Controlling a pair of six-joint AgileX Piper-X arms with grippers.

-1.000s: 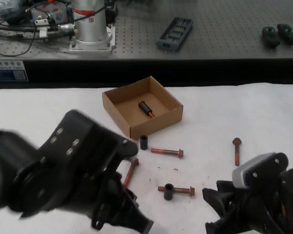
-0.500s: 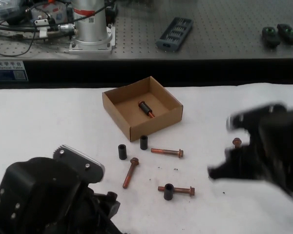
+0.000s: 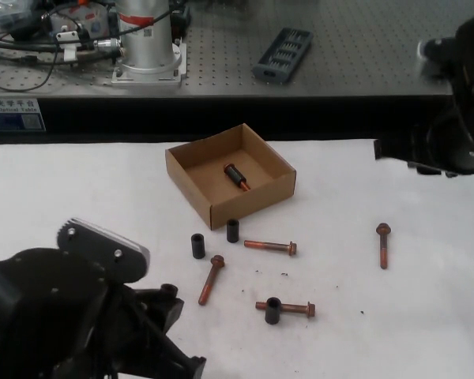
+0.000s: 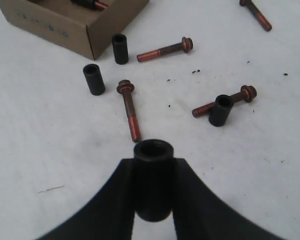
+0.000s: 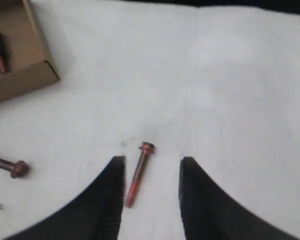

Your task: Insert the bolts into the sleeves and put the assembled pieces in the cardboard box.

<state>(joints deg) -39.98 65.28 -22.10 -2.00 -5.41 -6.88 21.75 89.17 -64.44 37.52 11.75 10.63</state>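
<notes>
In box (image 3: 251,199): assembled pc (image 3: 237,174); 2 sleeves (image 3: 198,245), bolts (image 3: 270,247) just before it.

matt black sleeve (image 4: 152,172), coppery metal bolt (image 4: 129,110)

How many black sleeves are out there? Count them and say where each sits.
5. One sleeve in the left gripper, two standing beside the box, one touching a bolt, one inside the box.

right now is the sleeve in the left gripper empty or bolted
Empty: the sleeve clamped in the left gripper shows an open dark bore, with no bolt head sticking out.
</notes>
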